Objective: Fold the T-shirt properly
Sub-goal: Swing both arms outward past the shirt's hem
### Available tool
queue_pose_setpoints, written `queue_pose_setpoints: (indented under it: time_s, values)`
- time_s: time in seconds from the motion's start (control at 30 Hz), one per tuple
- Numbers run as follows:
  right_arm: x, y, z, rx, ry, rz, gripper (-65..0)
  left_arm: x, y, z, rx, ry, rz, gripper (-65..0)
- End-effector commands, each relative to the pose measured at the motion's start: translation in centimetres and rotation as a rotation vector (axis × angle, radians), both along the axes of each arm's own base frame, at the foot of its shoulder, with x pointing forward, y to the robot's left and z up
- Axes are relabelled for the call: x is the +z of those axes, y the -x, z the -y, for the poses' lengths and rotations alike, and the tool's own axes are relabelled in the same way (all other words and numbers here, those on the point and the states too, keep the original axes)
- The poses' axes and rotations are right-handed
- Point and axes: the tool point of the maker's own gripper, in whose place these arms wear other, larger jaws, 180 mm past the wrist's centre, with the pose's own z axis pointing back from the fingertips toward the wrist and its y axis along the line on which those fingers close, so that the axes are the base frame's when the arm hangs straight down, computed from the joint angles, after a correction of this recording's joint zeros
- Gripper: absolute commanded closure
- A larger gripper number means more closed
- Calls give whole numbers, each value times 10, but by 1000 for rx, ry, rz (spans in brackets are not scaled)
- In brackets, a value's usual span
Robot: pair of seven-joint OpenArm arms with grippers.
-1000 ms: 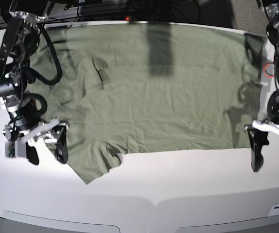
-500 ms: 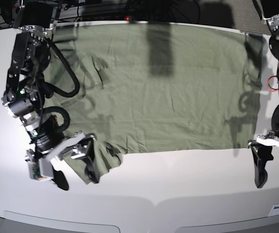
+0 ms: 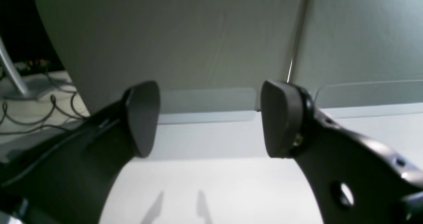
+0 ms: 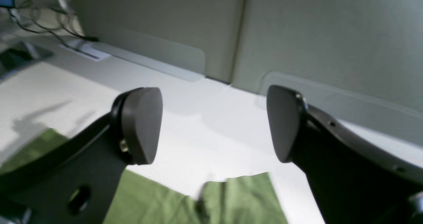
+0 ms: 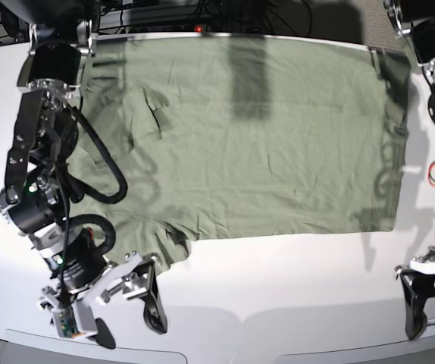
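The T-shirt [image 5: 248,144] lies spread flat and wrinkled across the far half of the white worktop [image 5: 278,288], its neck-and-sleeve end toward nine o'clock in the base view and its hem toward three; no fold has been made, and I'd judge both arms to be rising and drawing back from the shirt. The right end effector [image 5: 126,322] hangs at about seven o'clock, just off the near sleeve, which pokes out toward the front edge; its two dark fingers stand wide apart with nothing between them, and through its wrist camera a green corner of cloth shows below the gap, far below the fingers [image 4: 142,125] and not touching them as far as I can tell. The left end effector [image 5: 430,315] sits at about five o'clock, over bare worktop and apart from the hem corner; its fingers [image 3: 281,118] are likewise spread and empty, with only white surface in its own view. The next move, to my eye, calls for both arms to draw further back toward the front edge, leaving the shirt untouched; a grab on bunched cloth would spoil the fold.
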Motion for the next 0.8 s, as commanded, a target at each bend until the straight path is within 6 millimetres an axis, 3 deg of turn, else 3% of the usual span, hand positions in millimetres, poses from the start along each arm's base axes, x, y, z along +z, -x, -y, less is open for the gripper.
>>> queue_pose_setpoints:
  time_s: [0.0, 0.17, 0.37, 0.53, 0.67, 0.77]
  values:
    - [21, -3, 1, 6, -9, 66, -475, 25, 0, -1, -1, -8, 77, -455]
    - [25, -24, 9, -11, -22, 54, -475, 49, -5, -1, -2, -10, 128, -455]
    - [22, -60, 22, -41, -55, 1, -475, 61, -11, -5, 4, -20, 139, -455]
    - [16, -87, 34, -66, -77, -57, -475, 44, -36, -29, 39, -17, 73, -455]
    - [11, -104, 40, -83, -88, -105, -475, 29, -63, -55, 74, 20, 26, -455]
    - [12, -113, 44, -93, -91, -132, -475, 17, -86, -63, 55, 39, -21, -455]
